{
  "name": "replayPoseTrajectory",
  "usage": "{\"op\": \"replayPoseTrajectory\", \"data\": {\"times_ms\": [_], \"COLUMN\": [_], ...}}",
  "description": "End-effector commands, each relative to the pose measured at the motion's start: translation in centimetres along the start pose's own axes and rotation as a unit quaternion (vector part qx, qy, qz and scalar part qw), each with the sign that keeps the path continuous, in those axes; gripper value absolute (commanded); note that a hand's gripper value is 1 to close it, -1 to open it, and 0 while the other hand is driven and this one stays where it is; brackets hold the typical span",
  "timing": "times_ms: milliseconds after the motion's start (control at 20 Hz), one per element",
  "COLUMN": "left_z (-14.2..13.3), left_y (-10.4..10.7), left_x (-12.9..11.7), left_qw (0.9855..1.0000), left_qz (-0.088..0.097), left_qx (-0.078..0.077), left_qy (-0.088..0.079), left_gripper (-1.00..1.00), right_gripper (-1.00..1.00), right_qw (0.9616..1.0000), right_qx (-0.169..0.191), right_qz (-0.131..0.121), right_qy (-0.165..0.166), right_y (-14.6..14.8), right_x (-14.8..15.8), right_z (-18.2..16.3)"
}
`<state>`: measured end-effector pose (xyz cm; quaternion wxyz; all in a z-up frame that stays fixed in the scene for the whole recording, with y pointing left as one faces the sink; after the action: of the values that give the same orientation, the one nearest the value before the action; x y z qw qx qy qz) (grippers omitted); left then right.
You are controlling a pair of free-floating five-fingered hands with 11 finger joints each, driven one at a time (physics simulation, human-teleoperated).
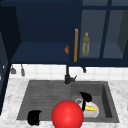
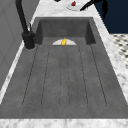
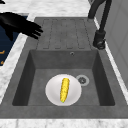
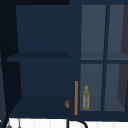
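Observation:
A white plate (image 1: pixel 93 113) lies in the sink basin (image 3: pixel 100 82) with a yellow corn cob (image 1: pixel 90 108) on it. The plate (image 3: pixel 53 92) and the cob (image 3: pixel 64 89) are seen from above in the right side view. My right hand (image 1: pixel 86 97) hangs above the basin's front, over the plate, touching nothing. In the right side view my left hand floats off the front counter edge with straight, spread fingers pointing toward the wall. My left hand (image 1: pixel 34 117) stays at the drainboard's front left corner. A large red ball (image 1: pixel 67 115) shows in front of the sink between the hands.
A black faucet (image 1: pixel 67 75) stands behind the sink's middle. The wall cabinet above has its left door open and an orange bar handle (image 1: pixel 76 45). A greenish bottle (image 1: pixel 86 44) stands behind the glass door. A small plate with a red item (image 2: pixel 73 3) is on the far counter.

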<state>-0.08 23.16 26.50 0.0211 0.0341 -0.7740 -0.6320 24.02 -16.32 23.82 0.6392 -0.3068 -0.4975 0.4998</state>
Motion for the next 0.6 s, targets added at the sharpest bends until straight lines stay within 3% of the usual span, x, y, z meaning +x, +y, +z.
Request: {"op": "replayPoseTrajectory", "data": {"times_ms": [0,200,450,550], "left_z": [0.0,0.0,0.0,0.0], "left_y": [0.0,0.0,0.0,0.0], "left_x": [0.0,0.0,0.0,0.0], "left_qw": [1.0000,1.0000,1.0000,1.0000], "left_qz": [0.000,0.000,0.000,0.000], "left_qx": [0.000,0.000,0.000,0.000], "left_qy": [0.000,0.000,0.000,0.000], "left_gripper": [0.00,0.00,0.00,0.00], "right_gripper": [-1.00,-1.00,-1.00,-1.00], "right_qw": [0.9996,0.9998,1.0000,0.9998], "right_qx": [-0.004,0.011,0.005,0.009], "right_qz": [-0.028,0.001,-0.006,0.015], "right_qy": [-0.006,-0.014,0.006,0.002], "right_y": [0.1,0.4,0.4,1.4], "right_x": [-1.9,-2.5,-2.7,-3.4], "right_z": [1.6,1.5,1.4,1.1]}}
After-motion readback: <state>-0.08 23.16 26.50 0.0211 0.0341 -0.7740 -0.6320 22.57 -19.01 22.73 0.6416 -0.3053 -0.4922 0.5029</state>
